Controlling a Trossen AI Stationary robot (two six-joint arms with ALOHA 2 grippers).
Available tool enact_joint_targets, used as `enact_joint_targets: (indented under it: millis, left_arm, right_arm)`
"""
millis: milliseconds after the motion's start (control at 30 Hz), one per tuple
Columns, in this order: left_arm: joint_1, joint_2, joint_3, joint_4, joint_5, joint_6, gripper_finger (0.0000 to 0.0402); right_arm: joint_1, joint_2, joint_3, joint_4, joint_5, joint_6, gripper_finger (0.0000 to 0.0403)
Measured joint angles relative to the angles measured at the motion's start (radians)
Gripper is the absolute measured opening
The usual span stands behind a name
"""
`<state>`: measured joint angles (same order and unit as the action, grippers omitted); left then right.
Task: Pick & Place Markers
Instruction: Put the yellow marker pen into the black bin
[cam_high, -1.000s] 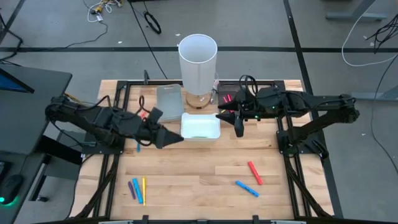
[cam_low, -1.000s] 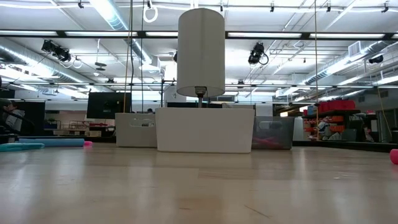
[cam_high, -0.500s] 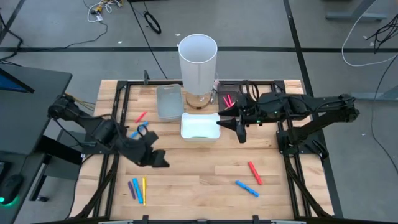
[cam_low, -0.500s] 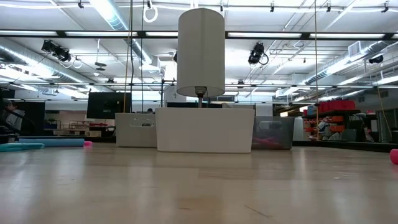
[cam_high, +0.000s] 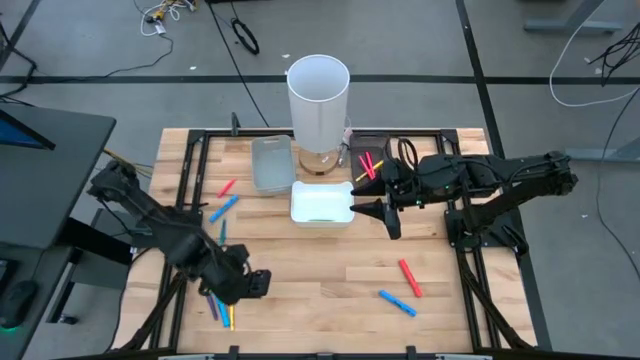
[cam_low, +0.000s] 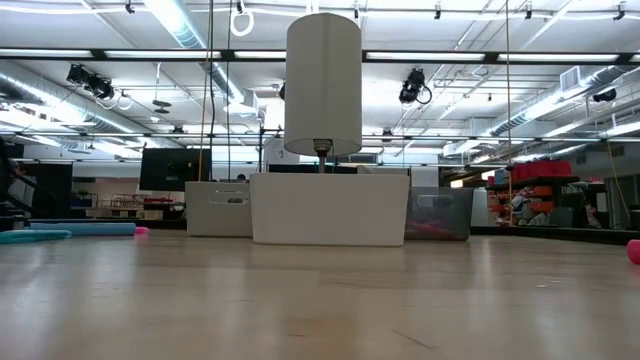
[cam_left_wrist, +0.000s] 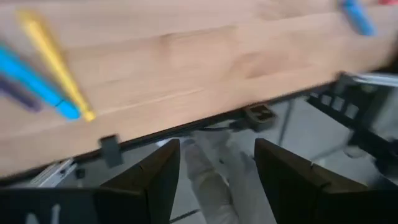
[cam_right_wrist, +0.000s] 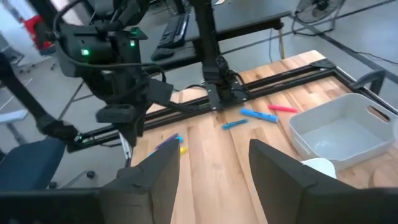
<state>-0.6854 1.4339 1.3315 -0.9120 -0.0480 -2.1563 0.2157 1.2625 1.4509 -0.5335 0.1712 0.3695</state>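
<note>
Markers (cam_high: 221, 305) beneath left claw (cam_high: 252, 284) (open)

Table top (cam_high: 320, 260): pale wood planks, visible grain, smooth satin finish. Frame rails (cam_high: 470, 250) on table: black metal, matt. White tray (cam_high: 322, 203), centre of high view: plastic, smooth, slight sheen. Grey tray (cam_high: 271, 163) just upper left of it: translucent plastic. Tall white cylinder (cam_high: 318, 95), top centre: matt, paper-like or plastic, cannot tell. Markers (cam_high: 220, 305), lower left: smooth bright plastic. Left gripper (cam_left_wrist: 214, 180) fingers (cam_left_wrist: 163, 180): dark matt plastic. Floor (cam_high: 100, 40), upper left: grey, dull, smooth.
</note>
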Motion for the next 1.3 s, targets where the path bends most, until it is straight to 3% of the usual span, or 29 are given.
enact_joint_targets:
  millis: [233,567,767,1000,1300]
  left_arm:
    - [-0.073,0.097,0.000,-0.144,0.019,-0.168,0.0213]
    - [-0.124,0.242,0.000,-0.184,0.128,-0.129,0.0213]
    - [-0.172,0.324,0.000,-0.085,0.011,-0.082,0.0213]
    - [-0.179,0.429,-0.001,-0.114,0.094,-0.145,0.0213]
    - [-0.175,0.500,-0.018,-0.119,0.092,-0.184,0.0213]
  right_arm:
    - [0.000,0.000,0.000,-0.001,-0.061,-0.067,0.0192]
    - [0.001,0.000,0.000,-0.016,-0.086,-0.073,0.0192]
    - [0.000,0.000,0.000,-0.016,-0.086,-0.073,0.0192]
    - [0.000,0.000,0.000,-0.016,-0.083,-0.071,0.0192]
    - [0.000,0.000,0.000,-0.016,-0.083,-0.060,0.0192]
